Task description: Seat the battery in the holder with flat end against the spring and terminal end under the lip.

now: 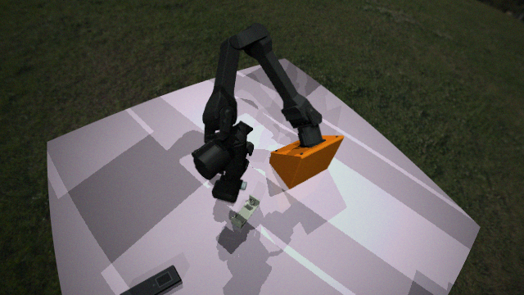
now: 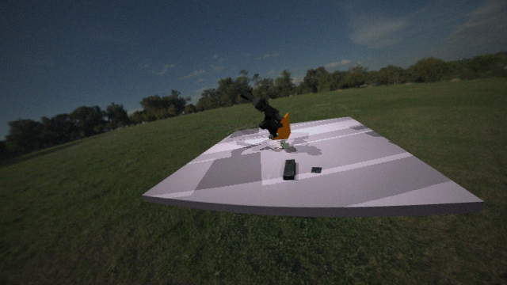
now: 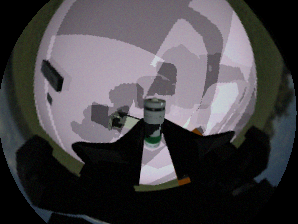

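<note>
The battery [image 1: 243, 185] [image 3: 154, 114] is a small cylinder with a pale, dark and green wrap. In the wrist view one end points away from the fingers. My gripper [image 3: 152, 120] is shut on the battery and holds it above the table, apart from the holder. The pale green holder [image 1: 246, 211] [image 2: 284, 145] [image 3: 132, 122] lies on the table with upright end pieces. In the top view it is below and right of the gripper; in the wrist view it is left of the battery, partly hidden by a finger. Its spring and lip are too small to tell apart.
An orange wedge-shaped block [image 1: 315, 164] [image 2: 285, 128] stands at the arm's base, right of the holder in the top view. A long black device [image 1: 164, 279] [image 2: 289, 169] [image 3: 52, 75] and a small dark flat piece [image 2: 316, 169] [image 3: 49, 98] lie farther away on the table.
</note>
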You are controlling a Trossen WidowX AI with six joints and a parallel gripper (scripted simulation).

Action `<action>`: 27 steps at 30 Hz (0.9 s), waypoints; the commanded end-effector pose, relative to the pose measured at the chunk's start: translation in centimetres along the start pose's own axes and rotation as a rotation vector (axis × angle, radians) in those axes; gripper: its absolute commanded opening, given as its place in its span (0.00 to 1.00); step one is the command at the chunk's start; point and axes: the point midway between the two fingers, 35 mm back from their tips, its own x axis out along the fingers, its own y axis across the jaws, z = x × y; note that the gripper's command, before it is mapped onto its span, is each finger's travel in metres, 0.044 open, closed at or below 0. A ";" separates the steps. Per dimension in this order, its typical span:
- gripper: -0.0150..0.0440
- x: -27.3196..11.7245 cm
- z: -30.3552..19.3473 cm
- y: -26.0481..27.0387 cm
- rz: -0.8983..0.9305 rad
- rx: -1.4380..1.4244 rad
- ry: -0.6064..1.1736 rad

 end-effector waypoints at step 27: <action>0.40 -0.7 -4.8 5.2 -0.002 -1.228 0.007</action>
